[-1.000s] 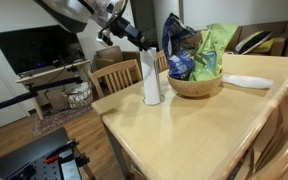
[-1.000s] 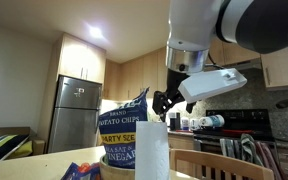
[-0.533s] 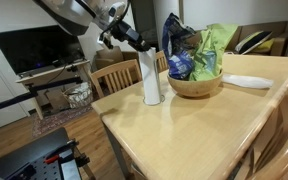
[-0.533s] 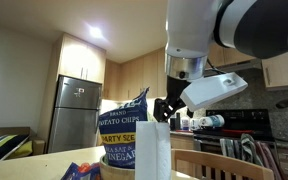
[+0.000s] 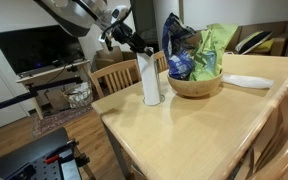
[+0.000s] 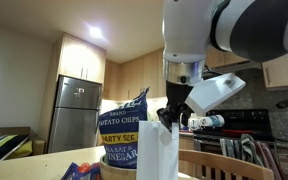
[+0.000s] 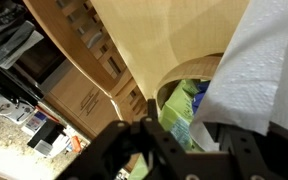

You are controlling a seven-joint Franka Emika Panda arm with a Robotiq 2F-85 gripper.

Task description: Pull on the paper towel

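The paper towel (image 5: 152, 82) stands upright near the table (image 5: 199, 130) corner, centre-left of the frame in an exterior view. It's just beside the wooden bowl (image 5: 196, 87) stuffed w/ chip bags (image 5: 187, 50). A flat white item (image 5: 246, 81) lies further right, apart from both. The gripper (image 5: 141, 46) hangs right over the roll's top, arm coming in from upper left. That's prob bc the loose sheet end is up there, and an approach from above and the roll's far side keeps clear of the bowl. In the low exterior view the gripper meets the towel's top edge at frame centre, w/ white paper running down to the bottom edge. In the wrist view the sheet fills the upper right and its lower edge drops in btw the two dark fingers (image 7: 119, 155) at the bottom. The fingers look spread, but the contact pt is hidden, so can't tell if they pinch the paper or just sit open around it. Pull prob should go away from the bowl side, else the bags could get knocked.
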